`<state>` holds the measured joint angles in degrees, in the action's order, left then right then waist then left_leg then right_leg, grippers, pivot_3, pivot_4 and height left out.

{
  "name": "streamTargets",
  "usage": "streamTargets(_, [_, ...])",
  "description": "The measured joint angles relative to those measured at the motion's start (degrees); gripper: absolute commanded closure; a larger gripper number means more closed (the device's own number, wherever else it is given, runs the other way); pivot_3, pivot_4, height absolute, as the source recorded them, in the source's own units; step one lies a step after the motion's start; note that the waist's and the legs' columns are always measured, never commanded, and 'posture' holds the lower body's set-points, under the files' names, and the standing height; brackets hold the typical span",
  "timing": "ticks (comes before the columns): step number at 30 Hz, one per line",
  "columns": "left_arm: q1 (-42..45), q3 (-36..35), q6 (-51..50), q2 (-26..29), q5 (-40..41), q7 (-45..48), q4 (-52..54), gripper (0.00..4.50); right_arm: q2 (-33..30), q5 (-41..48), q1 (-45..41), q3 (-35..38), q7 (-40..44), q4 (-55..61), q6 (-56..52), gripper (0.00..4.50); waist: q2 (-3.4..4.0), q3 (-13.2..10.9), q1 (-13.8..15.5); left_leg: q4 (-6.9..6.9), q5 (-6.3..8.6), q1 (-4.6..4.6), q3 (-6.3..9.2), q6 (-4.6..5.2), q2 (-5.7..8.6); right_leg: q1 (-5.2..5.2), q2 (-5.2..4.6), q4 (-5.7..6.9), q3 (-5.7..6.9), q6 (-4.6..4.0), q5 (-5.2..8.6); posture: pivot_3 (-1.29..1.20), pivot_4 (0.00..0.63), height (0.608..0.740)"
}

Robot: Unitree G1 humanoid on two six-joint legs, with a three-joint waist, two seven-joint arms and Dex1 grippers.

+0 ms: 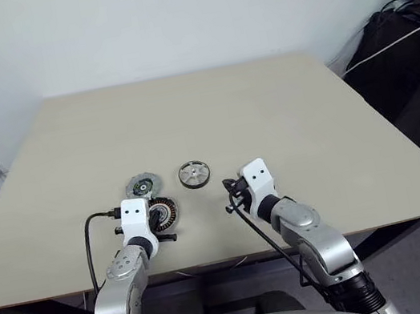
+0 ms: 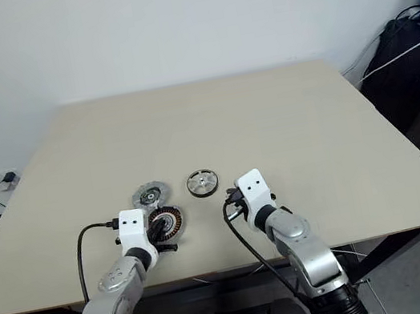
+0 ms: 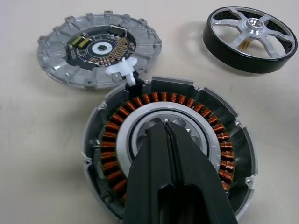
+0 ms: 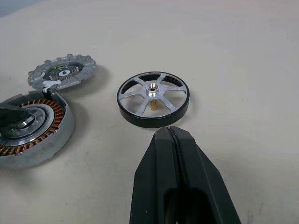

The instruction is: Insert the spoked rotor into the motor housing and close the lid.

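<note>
Now we see the round copper-wound motor housing [image 3: 168,154] on the beige tabletop [image 1: 266,106], our left hand [image 3: 169,128] clenched empty, its tips over the silvery centre. Touching its rim lies the flat grey notched lid [image 3: 99,49], dark face up. Near both sits the silver spoked rotor [image 4: 153,98], with our right hand [image 4: 174,135] clenched empty just short of it.

both arms reach fwd, elbows bent, forearms converging slightly toward 12 o'clock. left gripper [image 3: 169,133] fingers pressed together, no gap, tilted down, tip aimed abt 12. right gripper [image 4: 171,134] also closed tight, nothing between its fingers, aimed abt 11, sitting at 3 o'clock of the left one, well apart.
</note>
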<state>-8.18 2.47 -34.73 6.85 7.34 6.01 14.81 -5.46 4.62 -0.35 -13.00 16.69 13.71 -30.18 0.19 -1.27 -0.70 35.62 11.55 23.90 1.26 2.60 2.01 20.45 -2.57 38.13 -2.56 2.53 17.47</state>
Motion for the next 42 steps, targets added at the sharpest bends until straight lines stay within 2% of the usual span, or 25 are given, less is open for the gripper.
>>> streamTargets(27, [0.6, 0.3, -1.8, -1.0, 1.5, 2.9, -0.1, 4.47, 0.1, 0.1, 0.0, 0.0, -0.4, -0.1, 0.0, 4.50, 0.07, 0.1, 0.1, 0.01, 0.00, 0.00, 0.01, 0.00, 0.07, -0.04, -0.08, 0.00, 0.01, 0.00, 0.00, 0.00, 0.000, 0.740])
streamTargets(31, [0.5, 0.4, 2.9, -1.9, 1.1, 2.6, -0.9, 4.47, 0.0, 0.1, 0.0, 0.0, -0.4, -0.1, 0.0, 4.50, 0.03, 0.0, 0.1, 0.00, 0.00, 0.01, 0.02, 0.00, 0.07, -0.01, -0.07, 0.00, 0.01, 0.00, 0.00, 0.00, 0.000, 0.740])
streamTargets(36, [0.2, 1.0, 18.6, -3.1, -0.4, 3.3, -0.8, 4.47, -0.4, 0.1, 0.0, 0.0, -0.4, -0.1, 0.2, 4.50, 0.02, 0.0, 0.1, -0.01, 0.00, 0.02, 0.01, 0.00, 0.07, -0.02, -0.08, -0.08, -0.01, 0.00, 0.00, 0.00, 0.000, 0.740])
streamTargets(42, [-2.6, -1.2, 24.8, -3.7, 0.5, 3.4, -0.8, 4.47, -0.6, 0.2, 0.0, 0.0, -0.3, -0.3, 0.2, 4.50, 0.02, 0.0, 0.0, -0.02, 0.01, 0.03, 0.02, 0.01, 0.07, -0.01, -0.06, -0.10, -0.01, 0.00, 0.00, 0.00, 0.000, 0.740])
